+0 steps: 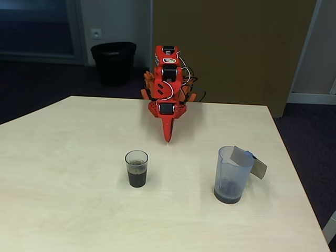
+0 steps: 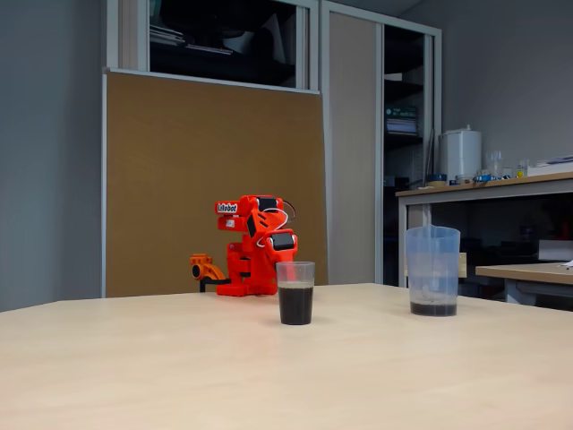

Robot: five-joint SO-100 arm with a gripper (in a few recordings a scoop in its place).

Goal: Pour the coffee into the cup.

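Dark brown, nearly black coffee [image 1: 137,178] fills the lower half of the cup [image 1: 136,168], and we see it as a dark band with a paler line of foam on top in both fixed views. We find that cup, a small clear tapered tumbler, standing upright on the pale wood worktop [image 1: 63,173] just left of centre in one fixed view, and near the middle of the frame in the other [image 2: 295,292], where it partly overlaps the arm behind it.

To the right of the cup and well apart from it stands a taller bluish translucent jug [image 1: 232,175], upright, with only a thin dark layer left at its bottom. A grey-brown flap sticks out from its handle side toward the right edge of the frame. We see the same jug at the right of the other fixed view [image 2: 432,270].

Behind both, at the far edge of the worktop, the red arm [image 1: 167,84] is folded down on itself. Its pincer [image 1: 167,137] points down toward the worktop, touching neither vessel and holding nothing; the tips look drawn together into a single point.

A black bin [image 1: 113,62] sits on the floor at the upper left, beside a brown board [image 2: 210,179].
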